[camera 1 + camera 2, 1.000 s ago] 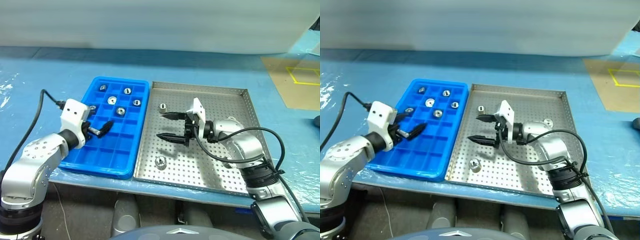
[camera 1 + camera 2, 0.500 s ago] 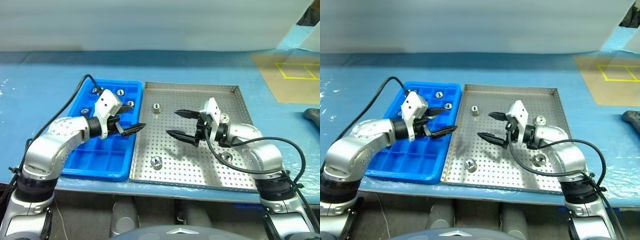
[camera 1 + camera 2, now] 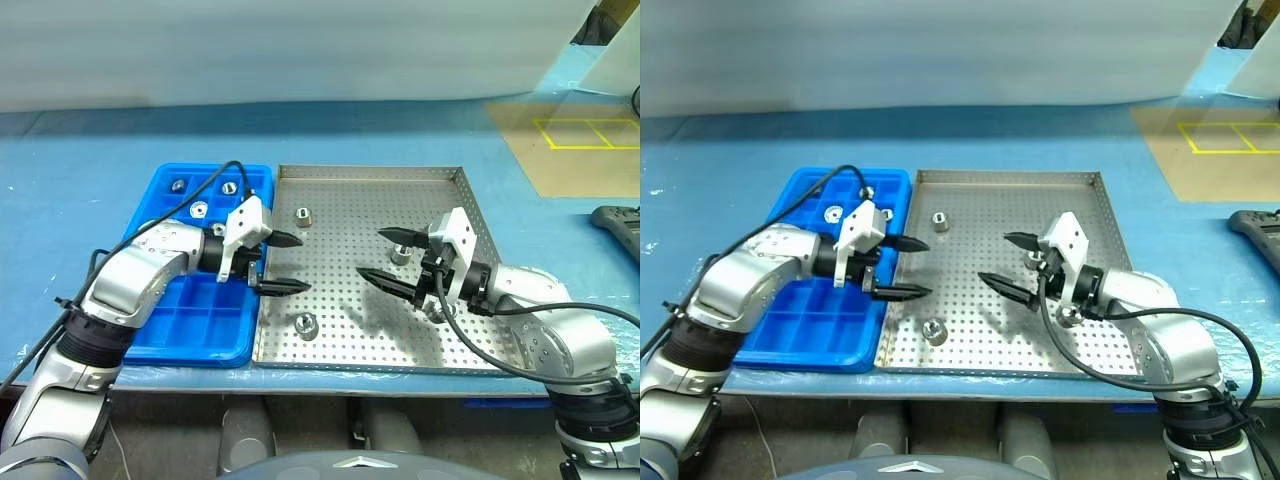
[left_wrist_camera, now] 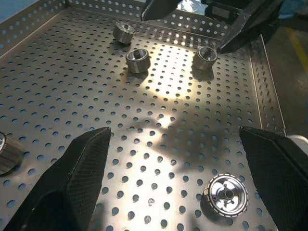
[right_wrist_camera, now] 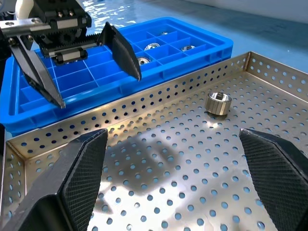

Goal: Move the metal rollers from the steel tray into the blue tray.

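Wide open perforated floor in the middle of the steel tray (image 3: 350,340), the blue tray (image 3: 175,345) butted against its left rim, and the metal rollers (image 3: 306,324) scattered near, far-left and right, with more already in the blue tray's far cells. The left gripper (image 3: 288,263) reaches rightward over the steel tray's left rim, fingers spread wide, holding nothing. The right gripper (image 3: 385,256) points leftward over the tray's right half, also spread and empty, facing the other across the bare centre

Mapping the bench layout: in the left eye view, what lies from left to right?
blue tray → left pincer → near roller → right pincer → steel tray's right rim
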Tool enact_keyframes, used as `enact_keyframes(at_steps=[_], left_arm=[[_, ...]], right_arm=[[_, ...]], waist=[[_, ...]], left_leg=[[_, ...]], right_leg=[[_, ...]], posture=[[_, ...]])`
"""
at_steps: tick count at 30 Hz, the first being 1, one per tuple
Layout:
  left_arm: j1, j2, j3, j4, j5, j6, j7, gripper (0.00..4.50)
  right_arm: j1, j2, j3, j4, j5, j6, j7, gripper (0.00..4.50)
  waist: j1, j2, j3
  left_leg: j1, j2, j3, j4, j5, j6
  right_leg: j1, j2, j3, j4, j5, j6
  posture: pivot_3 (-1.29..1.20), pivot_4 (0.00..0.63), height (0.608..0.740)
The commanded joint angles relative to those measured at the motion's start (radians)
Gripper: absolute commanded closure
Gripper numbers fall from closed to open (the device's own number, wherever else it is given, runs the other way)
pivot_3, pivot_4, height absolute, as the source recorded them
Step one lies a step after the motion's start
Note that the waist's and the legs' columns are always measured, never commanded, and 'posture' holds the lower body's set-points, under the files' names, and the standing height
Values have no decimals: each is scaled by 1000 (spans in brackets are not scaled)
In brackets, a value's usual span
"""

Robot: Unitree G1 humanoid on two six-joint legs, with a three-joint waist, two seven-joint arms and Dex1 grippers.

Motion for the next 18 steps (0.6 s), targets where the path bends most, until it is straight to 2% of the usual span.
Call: enact_keyframes(at_steps=[1,10,18], left_arm=[[-35,-5,-55,45,59,-101,-80,17],[-87,-45,-148,99,151,-155,-151,17],[-87,-17,-178,81,211,-140,-186,17]], right_arm=[[20,-4,-40,-67,29,9,-36,0],[52,-19,-55,-106,53,34,-77,0],[63,-33,-57,-120,72,54,-92,0]], waist=[[-11,0,0],[-23,0,0],[-22,1,0]], left_leg=[[0,0,0,0,0,0],[1,0,1,0,0,0],[1,0,1,0,0,0]], right_leg=[[0,0,0,0,0,0],[1,0,1,0,0,0],[1,0,1,0,0,0]], posture=[[-203,150,740],[-226,150,740],[-218,150,740]])
